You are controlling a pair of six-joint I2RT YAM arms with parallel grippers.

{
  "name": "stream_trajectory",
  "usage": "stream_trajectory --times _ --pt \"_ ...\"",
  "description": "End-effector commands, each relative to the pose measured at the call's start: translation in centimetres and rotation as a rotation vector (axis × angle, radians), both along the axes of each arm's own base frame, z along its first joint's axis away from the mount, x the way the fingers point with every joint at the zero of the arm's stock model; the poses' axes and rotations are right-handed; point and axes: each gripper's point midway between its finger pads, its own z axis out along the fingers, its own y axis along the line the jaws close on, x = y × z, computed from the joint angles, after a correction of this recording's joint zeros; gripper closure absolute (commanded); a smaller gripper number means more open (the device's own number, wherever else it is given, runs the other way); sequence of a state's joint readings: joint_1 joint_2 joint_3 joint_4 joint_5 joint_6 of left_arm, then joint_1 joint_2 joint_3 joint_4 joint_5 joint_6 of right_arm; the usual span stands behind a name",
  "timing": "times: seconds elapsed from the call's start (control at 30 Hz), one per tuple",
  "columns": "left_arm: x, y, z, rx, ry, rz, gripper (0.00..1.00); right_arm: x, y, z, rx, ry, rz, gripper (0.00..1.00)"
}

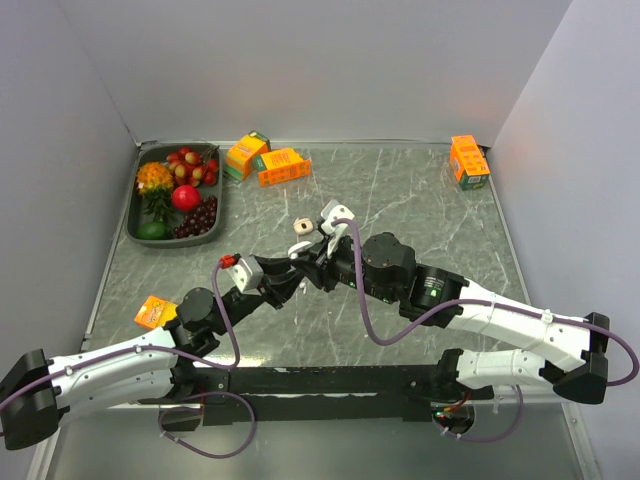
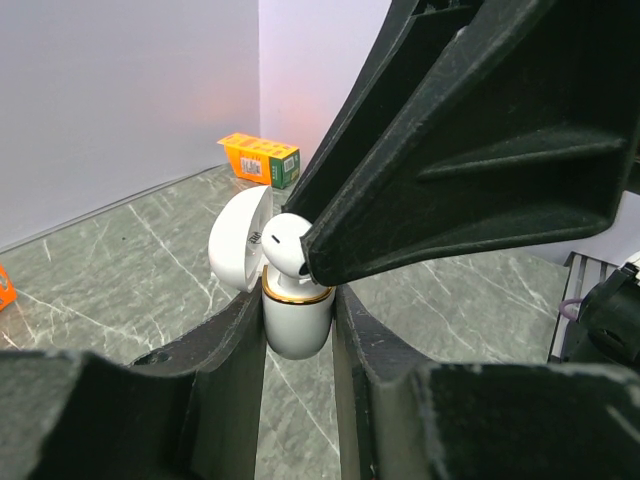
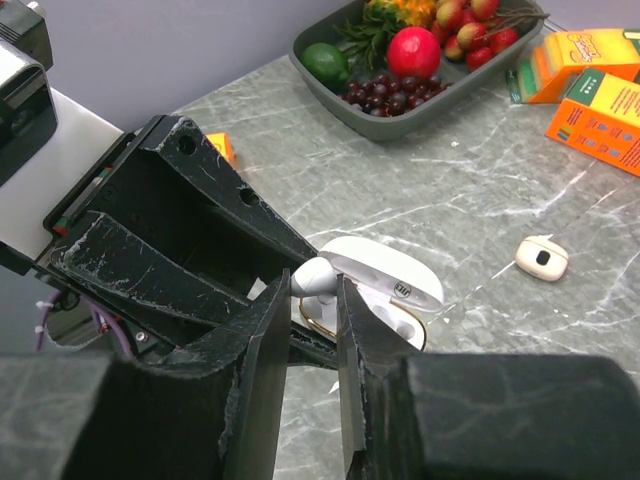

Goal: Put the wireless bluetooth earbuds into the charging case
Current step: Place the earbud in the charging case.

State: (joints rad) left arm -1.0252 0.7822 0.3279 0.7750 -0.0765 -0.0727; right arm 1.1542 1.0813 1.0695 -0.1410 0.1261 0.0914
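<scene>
The left gripper [image 2: 297, 308] pinches the body of the charging case [image 2: 297, 325] between its two fingers, so the case stays steady and upright, with its lid [image 2: 238, 242] swung open. The right gripper [image 3: 313, 292] is pressed onto one earbud [image 2: 284, 243] and holds it at the mouth of the case. The earbud is probably only partly inside, because the socket is hidden.

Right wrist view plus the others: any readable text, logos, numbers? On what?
None readable.
Charging case, inside lid: small dark oval mark, too small to read.
Orange boxes: print blurred.
Lone orange box, left wrist view: label too small.
</scene>
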Motion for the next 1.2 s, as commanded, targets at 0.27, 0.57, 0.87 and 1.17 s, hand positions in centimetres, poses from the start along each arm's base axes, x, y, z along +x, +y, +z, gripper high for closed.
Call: stream_trajectory --times 0.27,0.57,0.87,1.17 --pt "-0.2 0.7 3.9 -0.099 -0.045 0.007 0.99 0.6 -1.7 0.3 0.002 -0.003 -0.081 0.53" --pt "-0.1 0.6 3.8 -0.091 -0.043 0.006 0.99 0.5 -2.6 2.4 0.066 -0.026 -0.098 0.48" --pt "-0.1 0.5 3.9 -0.087 -0.040 0.006 0.99 0.7 -3.0 3.3 0.072 -0.040 -0.114 0.47" --pt "0.1 0.2 3.6 -0.076 -0.030 0.007 0.99 0.7 -2.4 4.9 0.072 -0.080 -0.133 0.43"
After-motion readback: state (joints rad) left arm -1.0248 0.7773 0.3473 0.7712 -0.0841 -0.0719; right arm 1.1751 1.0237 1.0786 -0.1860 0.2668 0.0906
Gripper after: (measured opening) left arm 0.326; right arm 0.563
